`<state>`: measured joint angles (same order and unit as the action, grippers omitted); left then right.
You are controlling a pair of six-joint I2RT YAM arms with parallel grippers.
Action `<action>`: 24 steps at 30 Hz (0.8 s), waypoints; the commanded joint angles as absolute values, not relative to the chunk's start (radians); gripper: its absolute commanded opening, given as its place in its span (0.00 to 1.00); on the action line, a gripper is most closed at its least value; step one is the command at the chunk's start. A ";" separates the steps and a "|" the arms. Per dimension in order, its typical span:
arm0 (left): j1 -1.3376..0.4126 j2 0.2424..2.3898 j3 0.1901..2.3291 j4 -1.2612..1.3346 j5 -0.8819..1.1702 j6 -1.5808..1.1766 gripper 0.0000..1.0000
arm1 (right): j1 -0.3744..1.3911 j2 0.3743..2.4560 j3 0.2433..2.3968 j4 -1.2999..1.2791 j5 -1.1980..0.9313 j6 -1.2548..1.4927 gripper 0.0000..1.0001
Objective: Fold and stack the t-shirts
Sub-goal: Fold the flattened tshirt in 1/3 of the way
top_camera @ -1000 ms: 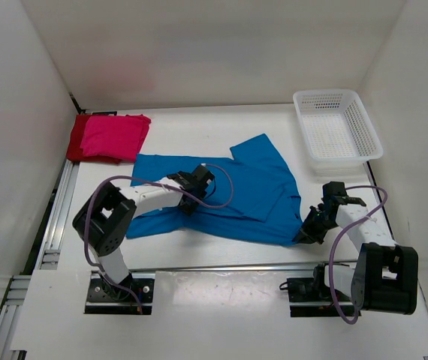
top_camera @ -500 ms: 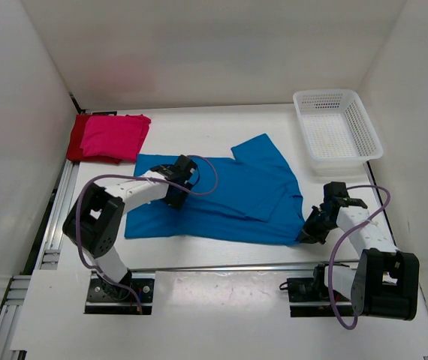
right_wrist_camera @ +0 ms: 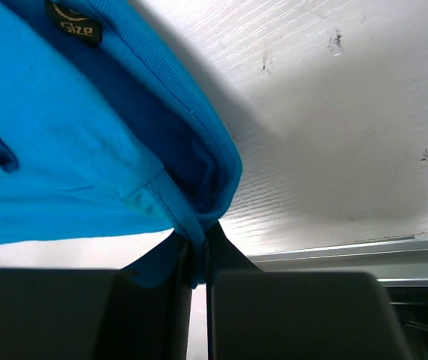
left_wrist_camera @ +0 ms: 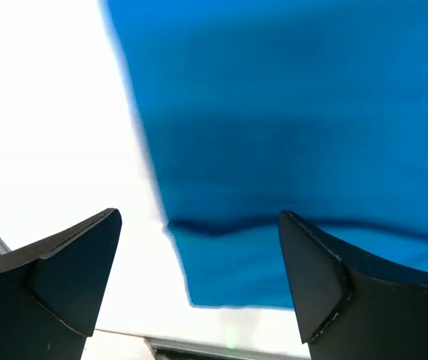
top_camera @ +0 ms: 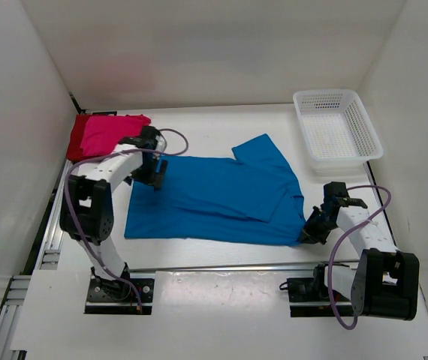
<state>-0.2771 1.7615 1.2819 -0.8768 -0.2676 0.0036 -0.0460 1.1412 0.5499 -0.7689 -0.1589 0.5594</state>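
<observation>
White table [top_camera: 214,127] | blue t-shirt [top_camera: 214,199] flat | right gripper [top_camera: 308,231] clamps its near-right edge | left gripper [top_camera: 156,171] gaping over far-left corner | I'd pinch that corner squarely before folding

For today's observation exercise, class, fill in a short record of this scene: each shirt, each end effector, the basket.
Blue t-shirt: spread out on the table
Pink t-shirt: folded, atop the dark red t-shirt, far left
Left end effector: open, over the blue t-shirt's far-left corner
Right end effector: shut on the blue t-shirt's collar
Basket: white, far right
</observation>
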 commanded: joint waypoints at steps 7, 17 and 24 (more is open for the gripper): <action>-0.143 1.617 0.967 -1.029 -0.153 0.000 0.93 | -0.052 1.127 0.586 -0.799 -0.078 0.620 0.11; -0.478 1.526 1.306 -0.841 -0.428 0.000 0.90 | -0.061 1.127 0.604 -0.808 -0.029 0.653 0.77; -0.922 1.834 1.601 -0.827 -0.244 0.000 0.84 | -0.080 1.146 0.523 -0.735 -0.015 0.693 0.58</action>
